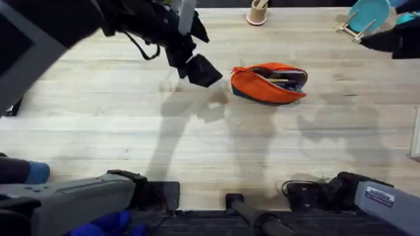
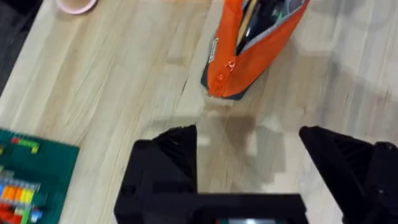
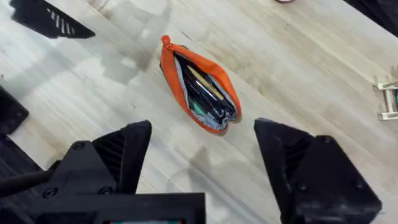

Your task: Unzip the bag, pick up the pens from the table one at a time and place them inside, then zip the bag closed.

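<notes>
- The bag lies on the table towards the far side, a little right of centre, with its mouth gaping.
- In the right wrist view the pens show inside the bag: a yellow one and a dark one lying along the lining. No pen lies loose on the table, so I judge only the zipping is left.
- The left gripper hovers above the table just beside the bag's closed end, fingers wide apart and holding nothing.
- The right gripper hangs higher, looking down on the bag from its far right corner of the table, fingers spread, empty.
- A small metal piece sits at the bag's near end in the left wrist view; it may be the zipper pull, though it is too small to be sure.
- Risk: the bag is soft and nothing pins it, so a tug on the pull would likely drag the whole bag across the table instead of closing it.
- Risk: the mouth stands open over the pens; a pen tip poking up could jam the slider.
- Risk: the pull is small and lies close to the fabric, so the fingers may pinch cloth and miss it.
</notes>
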`<state>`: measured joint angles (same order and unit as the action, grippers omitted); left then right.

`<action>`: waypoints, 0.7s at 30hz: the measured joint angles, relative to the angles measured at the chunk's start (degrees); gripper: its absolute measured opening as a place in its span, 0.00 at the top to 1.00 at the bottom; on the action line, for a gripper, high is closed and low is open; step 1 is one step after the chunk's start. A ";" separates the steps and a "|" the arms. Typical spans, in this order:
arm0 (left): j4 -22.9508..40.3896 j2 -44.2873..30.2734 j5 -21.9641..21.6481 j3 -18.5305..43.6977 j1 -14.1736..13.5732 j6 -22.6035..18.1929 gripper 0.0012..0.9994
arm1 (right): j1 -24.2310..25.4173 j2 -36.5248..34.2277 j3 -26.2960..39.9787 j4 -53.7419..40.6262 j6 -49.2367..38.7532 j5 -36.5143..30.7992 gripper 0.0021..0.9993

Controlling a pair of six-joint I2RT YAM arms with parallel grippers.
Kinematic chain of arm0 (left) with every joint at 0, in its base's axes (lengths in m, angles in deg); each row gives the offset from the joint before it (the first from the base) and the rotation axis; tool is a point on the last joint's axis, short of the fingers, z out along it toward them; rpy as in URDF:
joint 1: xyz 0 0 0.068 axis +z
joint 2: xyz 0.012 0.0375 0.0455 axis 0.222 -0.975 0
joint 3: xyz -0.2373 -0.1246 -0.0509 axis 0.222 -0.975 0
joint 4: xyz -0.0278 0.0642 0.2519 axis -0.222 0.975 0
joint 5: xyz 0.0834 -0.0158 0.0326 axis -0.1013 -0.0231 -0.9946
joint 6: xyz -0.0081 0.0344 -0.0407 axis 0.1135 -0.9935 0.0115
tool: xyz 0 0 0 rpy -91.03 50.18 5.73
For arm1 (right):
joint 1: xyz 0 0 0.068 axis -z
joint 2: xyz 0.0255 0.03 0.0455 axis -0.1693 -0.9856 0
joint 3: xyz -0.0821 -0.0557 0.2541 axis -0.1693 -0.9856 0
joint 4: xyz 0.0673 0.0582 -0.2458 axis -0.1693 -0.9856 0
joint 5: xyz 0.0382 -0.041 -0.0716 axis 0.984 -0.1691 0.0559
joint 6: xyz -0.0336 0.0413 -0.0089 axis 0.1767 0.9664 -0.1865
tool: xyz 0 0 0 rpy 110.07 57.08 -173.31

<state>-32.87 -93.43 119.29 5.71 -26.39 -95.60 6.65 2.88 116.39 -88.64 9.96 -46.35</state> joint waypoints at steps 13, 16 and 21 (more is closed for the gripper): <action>-2.57 -5.93 7.72 -3.66 3.03 -6.41 0.00 | 0.00 0.00 0.00 0.00 0.00 0.00 0.00; -2.59 -6.49 8.64 -3.68 3.72 -6.78 0.00 | 0.00 0.00 0.00 0.00 0.00 0.00 0.00; -2.54 -6.55 9.63 -3.68 3.74 -6.95 0.00 | 0.00 0.00 0.00 0.00 0.00 0.00 0.00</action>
<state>-35.42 -99.98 128.92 2.03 -22.65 -102.55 6.65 2.88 116.39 -88.64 9.96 -46.35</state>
